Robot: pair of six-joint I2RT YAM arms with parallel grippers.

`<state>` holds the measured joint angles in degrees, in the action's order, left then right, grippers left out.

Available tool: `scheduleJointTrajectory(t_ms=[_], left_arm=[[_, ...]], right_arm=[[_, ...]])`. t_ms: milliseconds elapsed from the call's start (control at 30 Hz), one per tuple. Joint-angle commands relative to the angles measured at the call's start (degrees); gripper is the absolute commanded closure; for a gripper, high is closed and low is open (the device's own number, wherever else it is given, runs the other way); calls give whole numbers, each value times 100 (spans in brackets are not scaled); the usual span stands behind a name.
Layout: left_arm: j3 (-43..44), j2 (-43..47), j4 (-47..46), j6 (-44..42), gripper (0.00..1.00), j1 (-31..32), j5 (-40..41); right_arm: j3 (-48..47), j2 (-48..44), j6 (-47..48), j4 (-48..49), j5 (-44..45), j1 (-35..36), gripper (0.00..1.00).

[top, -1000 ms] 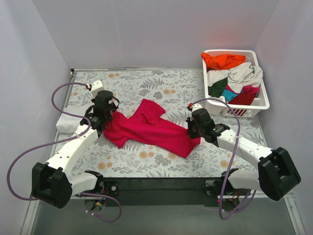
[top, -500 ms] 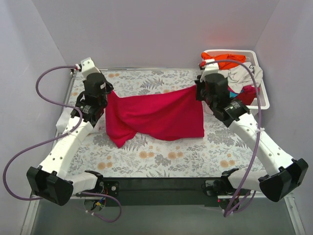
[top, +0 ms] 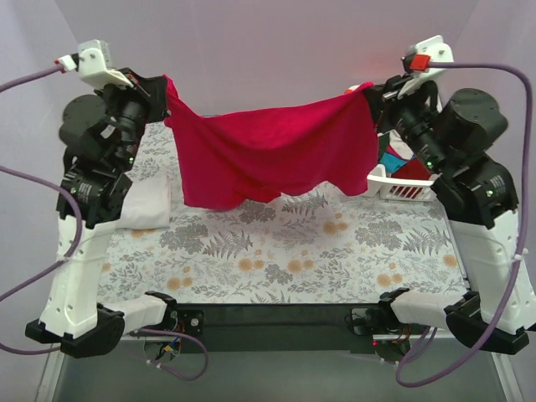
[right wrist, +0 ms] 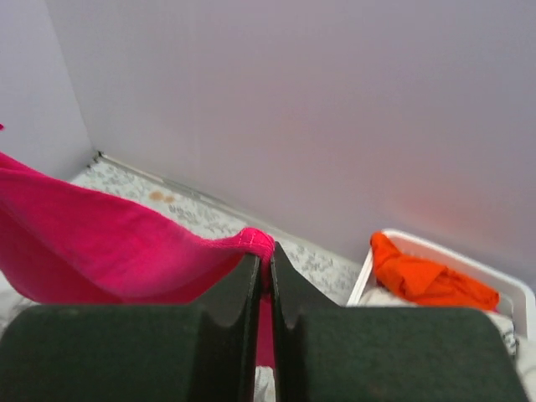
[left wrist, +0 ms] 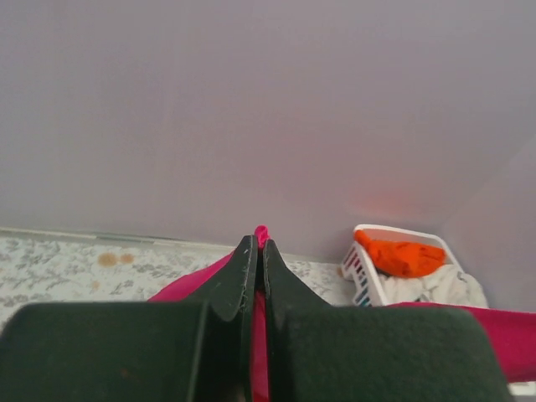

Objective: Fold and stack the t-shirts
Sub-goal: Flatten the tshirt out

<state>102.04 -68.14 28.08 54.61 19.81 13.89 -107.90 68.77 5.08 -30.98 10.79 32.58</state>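
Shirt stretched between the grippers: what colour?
Plain crimson-pink shirt, clearest in the top external view.

White slotted basket (top: 394,191) at far right, floral-patterned table (top: 293,264), pale lilac walls (top: 276,50)

Top looks down — wrists share basket (left wrist: 362,283).

Soft, even, shadowless light; blurred near foreground in wrist views
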Motion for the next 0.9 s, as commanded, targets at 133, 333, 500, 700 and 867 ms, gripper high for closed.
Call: scheduleJointTrajectory(t_ms=[133, 333, 500, 700, 867], left_arm=[[1274, 581, 655, -214, 100, -30, -1598], [2133, 785, 743, -205, 100, -30, -2179], [2619, 767, 691, -170, 100, -30, -2575], [1996, 899, 181, -135, 100, -30, -2356], [1224, 487, -3, -196, 100, -30, -1821]], right_arm=[[-1233, -478, 459, -338, -1508, -32, 99], [-1567, -988, 564, -347, -1677, -32, 99], [-1954, -1103, 661, -321, -1369, -32, 99], [-1779, -1015, 705, -163, -1123, -32, 99], [-641, -787, 705, 206, -561, -32, 99]])
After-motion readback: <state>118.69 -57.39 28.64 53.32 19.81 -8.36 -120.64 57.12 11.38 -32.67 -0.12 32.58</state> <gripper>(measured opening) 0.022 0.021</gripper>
